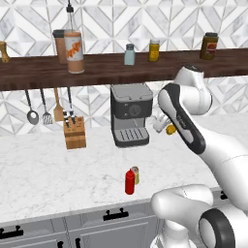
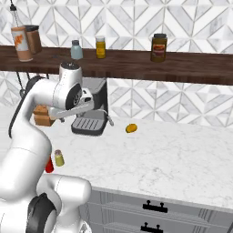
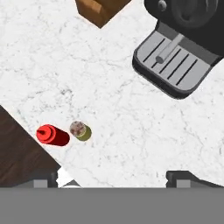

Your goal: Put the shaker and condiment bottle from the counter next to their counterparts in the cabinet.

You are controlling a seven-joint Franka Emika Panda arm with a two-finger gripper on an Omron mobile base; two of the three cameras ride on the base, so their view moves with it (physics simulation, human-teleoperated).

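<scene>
- The shaker [image 1: 136,175] stands upright on the counter [image 1: 43,179], just beside the red condiment bottle [image 1: 130,182], near the counter's front edge; whether the two touch I cannot tell.
- In the hand view both are seen from above, the condiment bottle [image 3: 52,135] left of the shaker [image 3: 81,130], on bare marble.
- The gripper [image 3: 113,177] hangs high over the counter, its two tips spread wide and holding nothing, apart from both items.
- Farther back on the counter stand a dark coffee machine [image 1: 130,113] and a wooden knife block [image 1: 75,132]; a small yellow-orange fruit [image 2: 131,128] lies to the machine's right.
- Above, the cabinet [image 1: 106,68] carries the counterparts: the pale blue-grey shaker [image 1: 129,54] and the tall orange-labelled bottle [image 1: 73,48], well apart from each other.
- A deeper yellow jar [image 1: 154,50] stands just right of the blue-grey shaker, and a dark brown jar [image 1: 209,46] farther right.
- Utensils [image 1: 46,106] hang under the shelf, against a wall of grey-and-white patterned tiles [image 2: 191,18].
- Grey drawers [image 2: 150,211] with black handles sit below the counter.
</scene>
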